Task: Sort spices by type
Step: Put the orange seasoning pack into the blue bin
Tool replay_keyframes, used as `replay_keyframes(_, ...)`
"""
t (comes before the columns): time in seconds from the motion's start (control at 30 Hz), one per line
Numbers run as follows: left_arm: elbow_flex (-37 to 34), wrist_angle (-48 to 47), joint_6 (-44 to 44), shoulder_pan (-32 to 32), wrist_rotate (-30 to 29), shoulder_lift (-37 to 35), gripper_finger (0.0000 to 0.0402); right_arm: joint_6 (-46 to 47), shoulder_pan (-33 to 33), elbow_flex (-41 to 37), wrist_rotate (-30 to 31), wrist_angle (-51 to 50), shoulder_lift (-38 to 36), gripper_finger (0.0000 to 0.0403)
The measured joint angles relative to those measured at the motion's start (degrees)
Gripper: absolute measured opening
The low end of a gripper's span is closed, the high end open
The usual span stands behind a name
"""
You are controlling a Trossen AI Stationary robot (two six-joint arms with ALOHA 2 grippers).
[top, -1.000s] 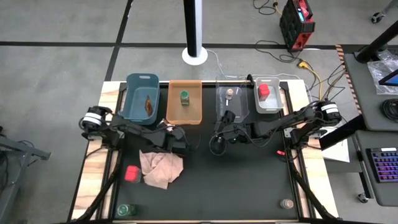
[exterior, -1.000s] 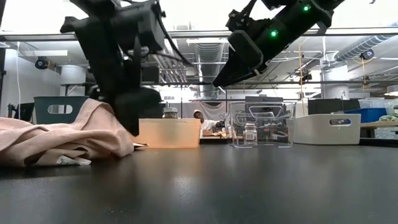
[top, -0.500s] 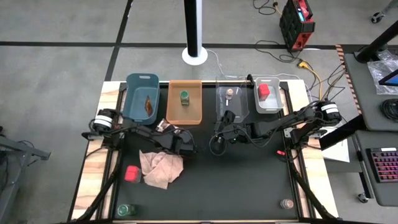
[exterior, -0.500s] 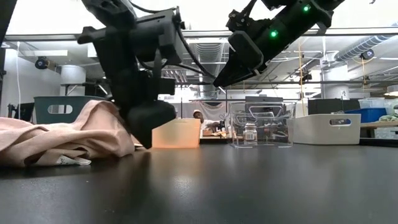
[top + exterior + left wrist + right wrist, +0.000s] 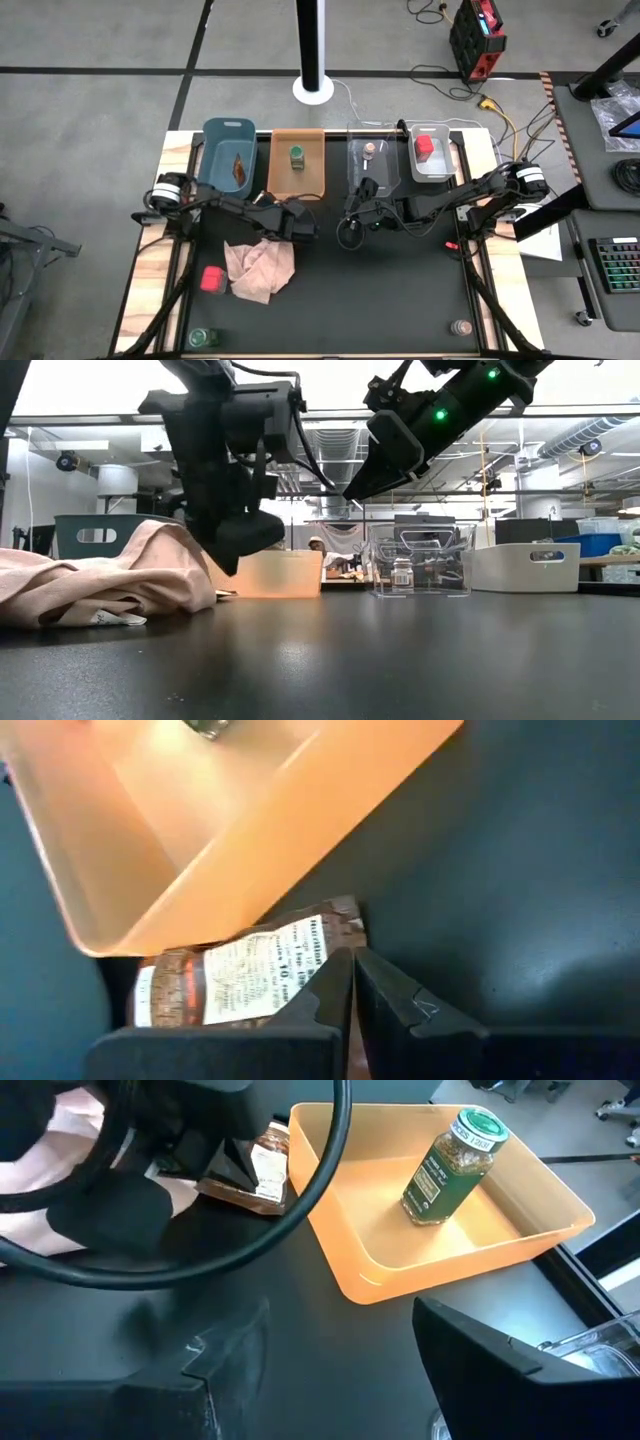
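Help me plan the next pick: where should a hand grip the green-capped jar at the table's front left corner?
Across the jar just under its cap, coming straight down: it seems to stand upright, round cap facing up, nothing crowding it.

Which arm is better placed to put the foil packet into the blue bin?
The left arm. Its claw is shut but empty, above the foil packet on the table, close to the blue bin holding another packet. The right claw is open and empty, near the orange bin.
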Motion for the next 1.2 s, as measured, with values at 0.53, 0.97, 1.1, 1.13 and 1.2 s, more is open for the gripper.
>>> replay_keyframes(0.53, -4.8, 2.4, 0.1, 1.8, 3.0, 0.1, 0.0000, -1.1, 0.0, 0.0, 0.1, 0.0, 0.0, 0.0233)
replay_keyframes(0.97, -4.4, 3.9, 1.8, 3.1, 1.2, 5.0, 0.0000, -1.6, 0.0, 0.0, 0.1, 0.0, 0.0, 0.0238)
replay_keyframes(1.1, -3.5, 3.8, 2.7, 3.1, 1.4, 5.5, 0.0000, -1.5, 0.0, 0.0, 0.1, 0.0, 0.0, 0.0233)
replay_keyframes(1.13, -3.2, 3.8, 3.1, 3.2, 1.7, 5.5, 0.0000, -1.5, 0.0, 0.0, 0.1, 0.0, 0.0, 0.0233)
replay_keyframes(1.2, -2.0, 4.6, 3.5, 3.1, 2.5, 5.5, 0.0000, -1.5, 0.0, 0.0, 0.1, 0.1, 0.0, 0.0234)
